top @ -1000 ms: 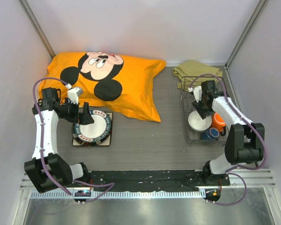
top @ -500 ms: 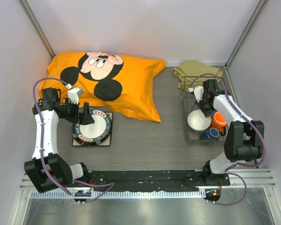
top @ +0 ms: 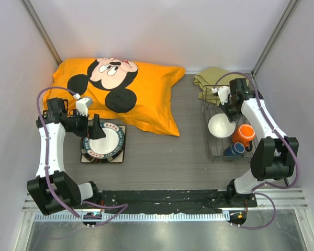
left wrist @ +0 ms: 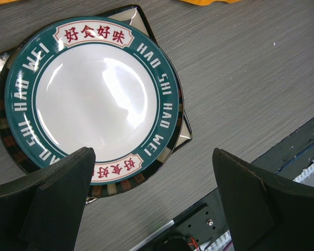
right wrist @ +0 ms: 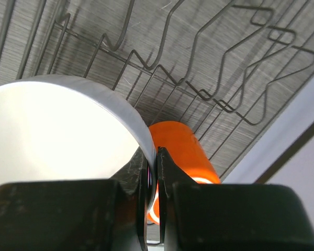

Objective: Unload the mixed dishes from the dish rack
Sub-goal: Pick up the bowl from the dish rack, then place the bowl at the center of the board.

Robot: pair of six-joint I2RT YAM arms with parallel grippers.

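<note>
The right hand [right wrist: 153,157] is closed on the rim of the white bowl [top: 221,125], one finger inside the wall and one outside. From above, the bowl sits within the outline of the dish rack [top: 211,155]; I cannot tell whether it touches the wires. The orange mug [top: 243,134] lies just beside it in the rack, with the small dark-blue cup [top: 235,150] nearer the arms. The left hand [left wrist: 150,152] is spread wide and holds nothing, above the white plate with dark patterned rim [left wrist: 94,99], which tops a stack on the surface [left wrist: 251,68].
</note>
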